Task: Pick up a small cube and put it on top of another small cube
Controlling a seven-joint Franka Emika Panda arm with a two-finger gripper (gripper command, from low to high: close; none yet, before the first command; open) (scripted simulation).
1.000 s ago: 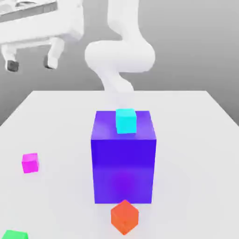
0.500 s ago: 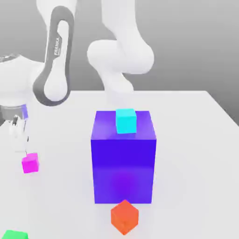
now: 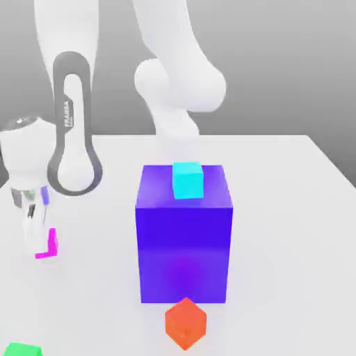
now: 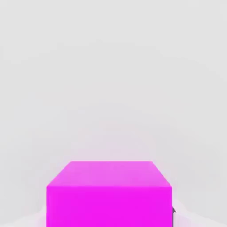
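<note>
**Tool lowered over magenta cube at table's side edge**

White table under a plain grey backdrop carries the following items.

- Robot arm: white Franka arm, base at the far edge of the table, elbow link reaching down toward the edge on the exterior view's left.
- Tool: lowered at that same edge, directly over the small cube. One pale finger stands in front of the cube and hides most of it. Whether the fingers are apart or pressed against the cube cannot be told.
- Small cube: bright magenta-pink, resting on the table near the edge on the exterior view's left, well apart from the big block. Partly hidden by the tool in the exterior view; in the hand view the small cube is seen close up, top face and one side face visible, white table surface around it.
- Big blue-purple block: tall, upright, near the middle of the table.
- Cyan cube: small, sitting on top of the big block, toward the near side of its top face.
- Orange-red cube: small, on the table just in front of the big block, turned corner-forward, near the front edge.
- Green cube: small, at the front corner on the exterior view's left, cut off by the picture edge.
</note>
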